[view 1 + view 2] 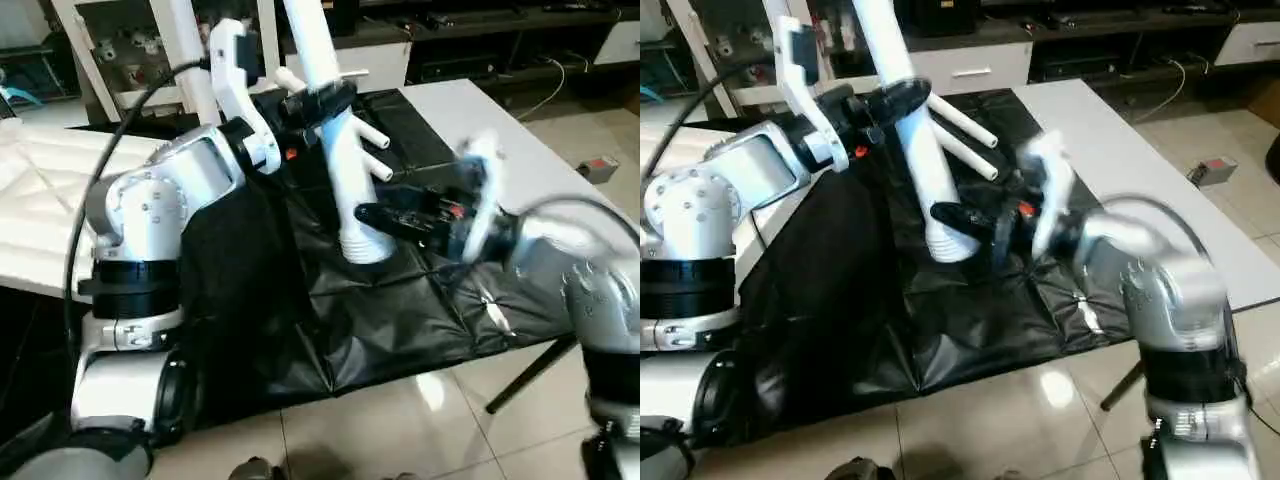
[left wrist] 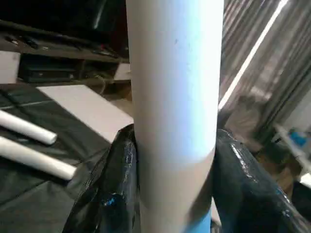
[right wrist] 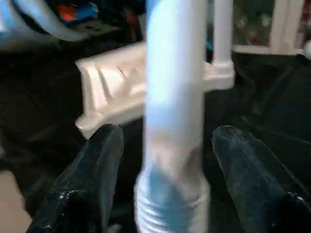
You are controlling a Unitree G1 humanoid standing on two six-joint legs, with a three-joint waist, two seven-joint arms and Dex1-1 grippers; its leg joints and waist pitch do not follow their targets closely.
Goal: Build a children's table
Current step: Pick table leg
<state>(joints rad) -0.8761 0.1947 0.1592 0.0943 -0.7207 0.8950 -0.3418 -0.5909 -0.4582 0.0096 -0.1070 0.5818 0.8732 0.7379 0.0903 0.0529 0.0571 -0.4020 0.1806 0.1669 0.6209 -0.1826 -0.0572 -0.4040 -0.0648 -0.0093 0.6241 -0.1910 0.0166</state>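
A white tapered leg [image 1: 335,150] stands tilted over the black cloth, its threaded end [image 1: 365,245] down. My left gripper [image 1: 318,100] is shut on the leg's upper part, and both fingers [image 2: 116,184] press its sides. My right gripper [image 1: 365,220] is open around the lower end, with its fingers [image 3: 102,165] apart from the tube. Two more legs [image 1: 372,135] [image 1: 378,168] lie on the cloth behind. The white ribbed tabletop [image 1: 40,200] lies at the far left, and one leg [image 3: 223,34] stands upright in its corner socket.
A crumpled black cloth [image 1: 380,320] covers the work table, whose bare white top [image 1: 500,120] shows at the right. Shelves and cabinets stand behind. The table's front edge drops to a tiled floor [image 1: 400,410]. A small grey box [image 1: 598,168] lies on the floor at right.
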